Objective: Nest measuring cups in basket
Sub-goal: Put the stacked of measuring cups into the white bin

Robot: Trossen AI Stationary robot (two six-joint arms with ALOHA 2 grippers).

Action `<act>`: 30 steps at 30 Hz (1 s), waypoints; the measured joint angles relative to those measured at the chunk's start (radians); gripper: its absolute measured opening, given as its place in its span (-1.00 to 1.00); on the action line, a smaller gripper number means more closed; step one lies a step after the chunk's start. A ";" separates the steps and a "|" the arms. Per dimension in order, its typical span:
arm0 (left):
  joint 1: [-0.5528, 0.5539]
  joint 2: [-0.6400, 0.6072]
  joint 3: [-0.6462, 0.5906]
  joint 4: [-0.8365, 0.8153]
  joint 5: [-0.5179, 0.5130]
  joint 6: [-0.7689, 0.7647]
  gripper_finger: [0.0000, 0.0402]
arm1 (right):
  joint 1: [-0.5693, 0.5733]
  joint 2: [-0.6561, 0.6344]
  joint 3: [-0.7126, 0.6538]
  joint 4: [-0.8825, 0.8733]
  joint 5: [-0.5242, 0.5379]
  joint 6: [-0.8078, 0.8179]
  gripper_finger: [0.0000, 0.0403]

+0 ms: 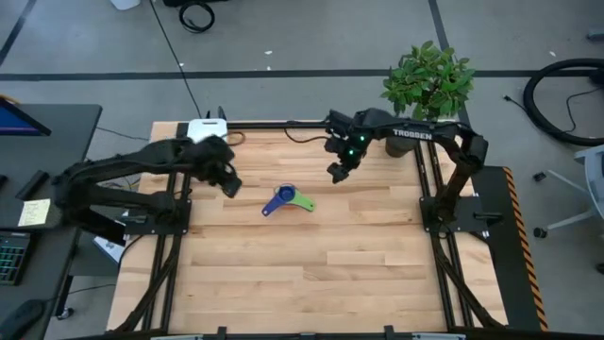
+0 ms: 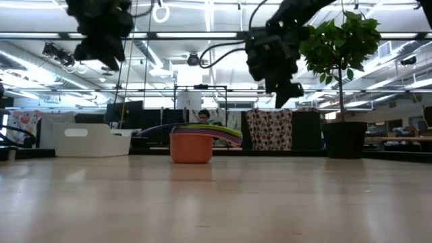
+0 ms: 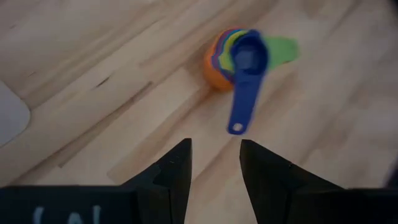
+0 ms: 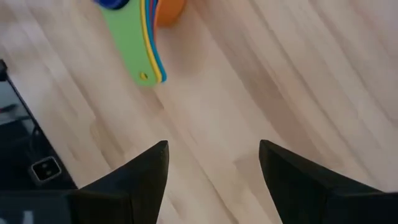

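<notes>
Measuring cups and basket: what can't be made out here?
- Cup count: the stacked measuring cups hide one another; high view too small, low view shows only the orange cup and rim edges.
- Dark blue cup covers the bowls below in the left wrist view.
- Right wrist view: stack cut off by the edge; only the green handle is clear.
- Basket: inside hidden by its wall in the low view; left arm covers it from above.

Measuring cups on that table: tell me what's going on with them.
The measuring cups sit nested in one stack on the bare wood, the dark blue one on top with its handle sticking out. Nothing is holding them. The left gripper and the right gripper both hang open above the table, one on each side of the stack. The white basket waits at the far edge, so the stack is not in it yet.
</notes>
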 joint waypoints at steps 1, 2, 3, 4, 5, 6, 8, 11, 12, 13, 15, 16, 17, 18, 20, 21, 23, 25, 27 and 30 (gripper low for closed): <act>-0.011 0.031 0.000 0.007 -0.017 -0.010 -0.29 | 0.003 -0.003 -0.032 0.048 -0.009 0.005 0.26; -0.021 0.063 0.000 0.016 -0.032 -0.018 -0.29 | 0.005 -0.003 -0.061 0.098 -0.017 0.006 0.26; -0.028 0.093 0.000 0.022 -0.042 -0.019 -0.29 | 0.007 -0.002 -0.085 0.148 -0.024 0.005 0.26; -0.035 0.125 0.000 0.031 -0.046 -0.019 -0.29 | 0.010 -0.002 -0.107 0.192 -0.033 0.003 0.26; -0.041 0.157 0.000 0.052 -0.047 -0.021 -0.29 | 0.012 -0.002 -0.126 0.239 -0.039 0.002 0.26; -0.048 0.188 0.000 0.074 -0.050 -0.024 -0.29 | 0.014 -0.002 -0.143 0.281 -0.041 0.001 0.26; -0.063 0.251 0.000 0.105 -0.069 -0.042 -0.29 | 0.015 -0.002 -0.166 0.301 -0.037 -0.004 0.26; -0.089 0.338 0.000 0.134 -0.103 -0.059 -0.29 | 0.014 -0.003 -0.188 0.319 0.005 -0.014 0.26; -0.097 0.368 0.000 0.142 -0.105 -0.072 -0.29 | 0.014 -0.003 -0.201 0.335 0.015 -0.015 0.26; -0.107 0.398 0.000 0.149 -0.105 -0.079 -0.29 | 0.015 -0.003 -0.216 0.355 0.015 -0.014 0.26; -0.126 0.448 0.000 0.154 -0.108 -0.096 -0.29 | 0.021 0.001 -0.240 0.400 -0.011 -0.013 0.26; -0.133 0.470 0.000 0.168 -0.117 -0.098 -0.29 | 0.023 0.003 -0.249 0.420 -0.023 -0.013 0.26; -0.141 0.488 0.000 0.183 -0.132 -0.105 -0.29 | 0.025 0.003 -0.258 0.433 -0.025 -0.013 0.26; -0.147 0.504 0.000 0.191 -0.146 -0.115 -0.29 | 0.029 0.004 -0.267 0.449 -0.023 -0.013 0.26; -0.158 0.529 0.000 0.226 -0.173 -0.122 -0.29 | 0.034 0.007 -0.286 0.498 -0.011 -0.013 0.26; -0.163 0.540 0.000 0.244 -0.179 -0.120 -0.29 | 0.036 0.007 -0.296 0.516 -0.010 -0.011 0.26; -0.172 0.564 0.000 0.270 -0.177 -0.117 -0.29 | 0.045 0.007 -0.312 0.562 -0.007 -0.001 0.26; -0.186 0.589 0.000 0.292 -0.173 -0.118 -0.29 | 0.054 0.007 -0.322 0.593 -0.008 0.013 0.26; -0.200 0.614 0.000 0.302 -0.171 -0.132 -0.29 | 0.057 0.007 -0.324 0.616 -0.007 0.030 0.26; -0.219 0.641 0.000 0.328 -0.154 -0.172 -0.29 | 0.066 0.007 -0.324 0.644 0.010 0.033 0.26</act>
